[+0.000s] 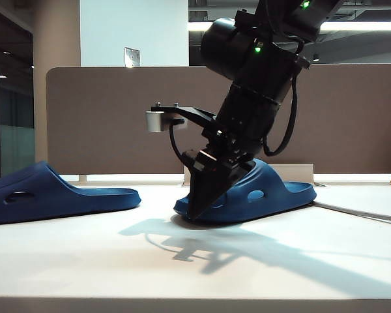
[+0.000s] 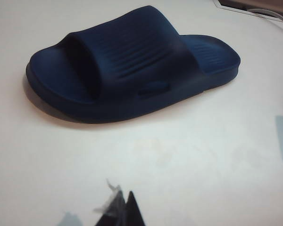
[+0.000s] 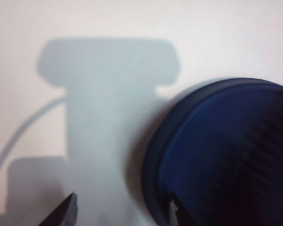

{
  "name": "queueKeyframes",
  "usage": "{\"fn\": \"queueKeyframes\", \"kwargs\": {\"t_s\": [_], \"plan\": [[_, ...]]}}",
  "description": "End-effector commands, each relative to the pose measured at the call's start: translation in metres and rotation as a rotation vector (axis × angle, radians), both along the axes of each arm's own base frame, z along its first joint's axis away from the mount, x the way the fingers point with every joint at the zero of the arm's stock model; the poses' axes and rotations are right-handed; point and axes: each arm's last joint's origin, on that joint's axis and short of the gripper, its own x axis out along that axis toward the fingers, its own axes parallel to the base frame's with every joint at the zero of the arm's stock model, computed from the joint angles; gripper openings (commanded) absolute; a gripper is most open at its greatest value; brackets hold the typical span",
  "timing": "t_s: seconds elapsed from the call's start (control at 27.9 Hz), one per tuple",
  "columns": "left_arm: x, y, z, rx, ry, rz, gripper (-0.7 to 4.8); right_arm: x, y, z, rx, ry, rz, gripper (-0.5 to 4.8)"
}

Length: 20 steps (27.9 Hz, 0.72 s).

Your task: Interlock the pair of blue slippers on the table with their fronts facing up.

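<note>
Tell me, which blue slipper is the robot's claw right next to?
The slipper on the right of the exterior view: the right gripper reaches down at its front end. The other slipper lies alone at the left edge, nothing near it.

Bare worktop lies between the two slippers, left slipper and right slipper, whose toe the right tool crowds.
</note>
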Motion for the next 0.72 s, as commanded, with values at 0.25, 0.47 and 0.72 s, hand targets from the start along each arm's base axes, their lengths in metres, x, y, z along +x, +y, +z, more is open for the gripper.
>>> {"fn": "queueKeyframes", "kwargs": {"t_s": [0.25, 0.47, 0.72], "plan": [[0.000, 0.000, -0.001, -0.002, 0.001, -0.008, -0.02, -0.003, 0.007, 0.022, 0.304, 0.189, -0.072, 2.43], [0.000, 0.000, -0.001, -0.045, 0.003, 0.007, -0.02, -0.005, 0.009, 0.056, 0.532, 0.208, -0.095, 2.29], [0.000, 0.000, 0.010, -0.254, -0.009, 0.078, -0.05, -0.024, -0.006, 0.104, 0.645, 0.154, -0.063, 1.82]]}}
